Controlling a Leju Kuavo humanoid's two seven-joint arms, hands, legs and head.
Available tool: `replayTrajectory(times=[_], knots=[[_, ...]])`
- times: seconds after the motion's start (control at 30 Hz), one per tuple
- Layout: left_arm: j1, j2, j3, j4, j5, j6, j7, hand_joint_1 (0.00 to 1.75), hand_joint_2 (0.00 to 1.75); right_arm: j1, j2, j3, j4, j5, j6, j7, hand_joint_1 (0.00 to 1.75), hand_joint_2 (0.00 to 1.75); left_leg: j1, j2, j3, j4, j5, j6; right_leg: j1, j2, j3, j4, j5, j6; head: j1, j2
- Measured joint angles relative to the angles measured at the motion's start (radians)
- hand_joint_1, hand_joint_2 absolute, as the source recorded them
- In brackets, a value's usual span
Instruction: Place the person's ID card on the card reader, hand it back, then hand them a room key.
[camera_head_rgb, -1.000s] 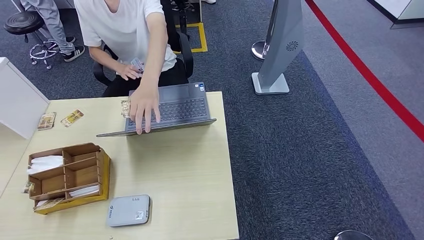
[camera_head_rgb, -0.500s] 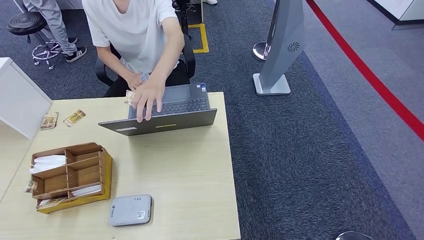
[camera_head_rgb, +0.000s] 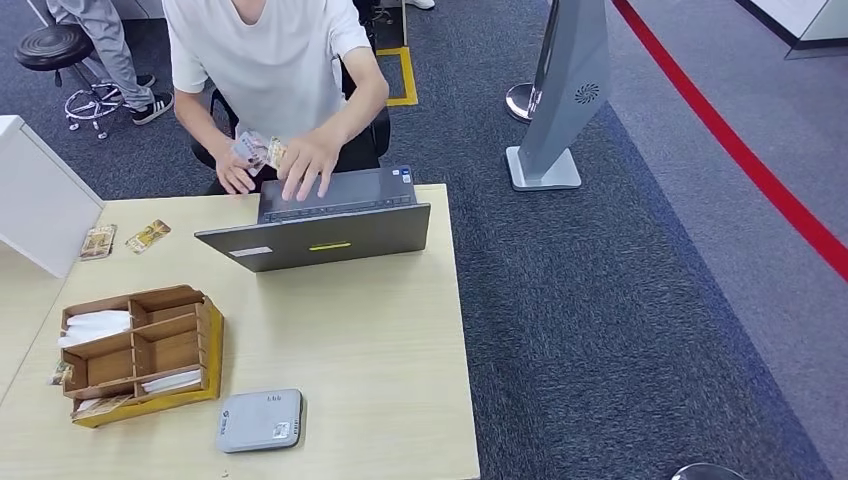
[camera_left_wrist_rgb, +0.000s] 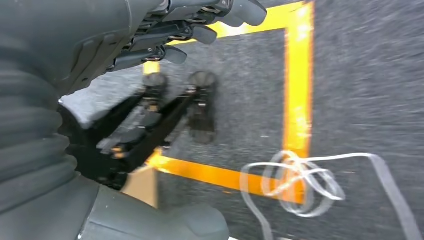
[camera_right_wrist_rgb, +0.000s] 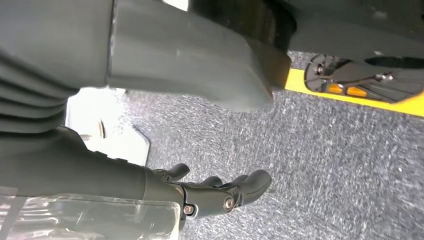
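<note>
Waiting stage: the person already held a room key along with the ID card; this read as the end of the task.
Bench (camera_head_rgb: 370, 340): pale wood, filling the lower left of the head view, with the person seated at its 12 o'clock edge.
Person (camera_head_rgb: 265, 60): in a white shirt, both hands raised just behind the laptop lid, holding small cards.
Laptop (camera_head_rgb: 320, 235): grey, part-open, its lid back facing the robot, at 12 o'clock on the bench.
Wooden organiser (camera_head_rgb: 135, 350): at 9 o'clock on the bench, with white slips and what may be room keys in its compartments; too small to be sure.
Card reader (camera_head_rgb: 258, 421): flat grey box at 6 o'clock on the bench, just beside the organiser, nothing lying on it.
ID card (camera_head_rgb: 252, 152): in the person's hands at about 12 o'clock from the reader, well apart from it; its long axis could not be told.
Left robot hand (camera_left_wrist_rgb: 200, 25): hung low over the carpet, fingers apart and loosely bent, holding nothing.
Right robot hand (camera_right_wrist_rgb: 220, 192): also low over the carpet, fingers loosely extended, holding nothing.
Key relation: the card lay far forward and slightly left of centre, so the left robot hand seemed the nearer; either arm would have had to rise well above the bench to reach it.
</note>
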Motion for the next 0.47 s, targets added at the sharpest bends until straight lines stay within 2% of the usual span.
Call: replayTrajectory(times=[0.07,0.13,0.27,0.47], knots=[[-0.002,-0.019,-0.007,0.004,-0.042,0.010,0.049,0.00,1.75,0.000,0.000,0.004,0.000,0.007,0.009,-0.001,0.00,1.75,0.000,0.000,0.000,0.000,0.000,0.000,0.000,0.000,0.000,0.000,0.000,0.000,0.000,0.000],[-0.001,-0.035,-0.039,0.005,-0.088,0.012,0.083,0.00,1.75,0.001,-0.001,0.005,-0.002,0.006,0.028,-0.012,0.00,1.75,0.000,0.000,0.000,0.000,0.000,0.000,0.000,0.000,0.000,0.000,0.000,0.000,0.000,0.000],[0.011,-0.047,-0.162,0.005,-0.129,-0.008,0.107,0.00,1.75,0.013,-0.004,0.005,-0.015,-0.026,0.065,-0.036,0.00,0.00,0.000,0.000,0.000,0.000,0.000,0.000,0.000,0.000,0.000,0.000,0.000,0.000,0.001,0.000],[0.038,-0.037,-0.340,0.004,-0.149,-0.043,0.118,0.00,1.75,0.037,-0.016,0.003,-0.038,-0.077,0.102,-0.059,0.00,0.00,0.000,0.000,0.000,0.000,0.000,0.000,0.000,0.000,0.000,0.000,0.000,0.000,0.000,0.000]])
